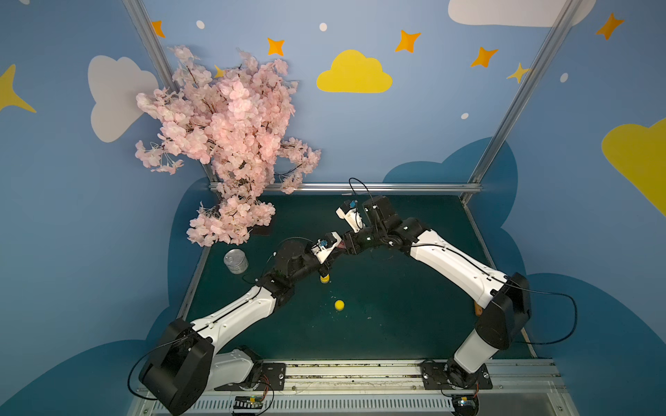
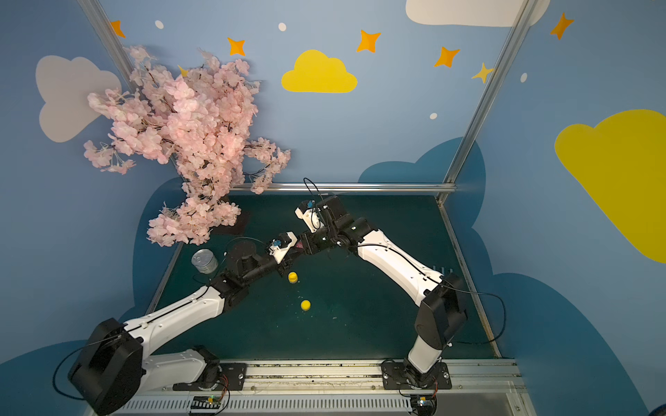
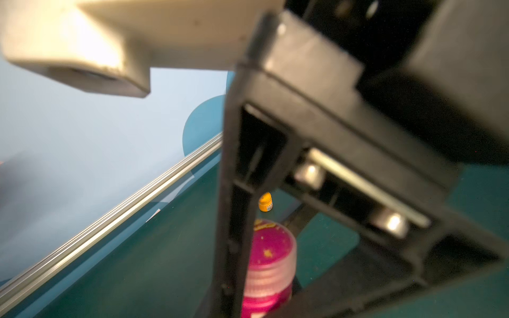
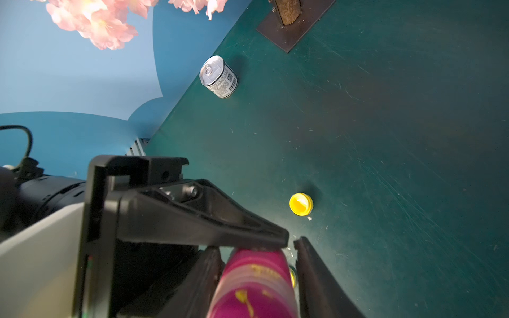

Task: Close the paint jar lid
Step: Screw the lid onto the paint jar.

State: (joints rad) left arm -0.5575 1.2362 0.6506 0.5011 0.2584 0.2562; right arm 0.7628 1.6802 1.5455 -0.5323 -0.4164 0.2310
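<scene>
A magenta paint jar [image 4: 256,257] hangs above the middle of the green table, between my two grippers. Its clear lid [image 3: 272,253] sits on the jar's mouth. My left gripper [image 1: 335,252] is shut on the jar body [image 3: 264,302]. From the opposite side, my right gripper [image 4: 257,249] reaches around the lid [image 4: 253,300]. It is open, with a narrow gap showing between the lid and one finger [image 4: 311,275]. In both top views only a sliver of magenta [image 1: 340,246] [image 2: 298,245] shows where the grippers meet.
A small yellow jar [image 1: 324,278] stands on the table [image 1: 396,324] just below the grippers. A second small yellow jar [image 1: 339,305] sits nearer the front. A tin can [image 1: 236,261] stands at the left edge. A pink blossom tree [image 1: 223,144] fills the back left corner.
</scene>
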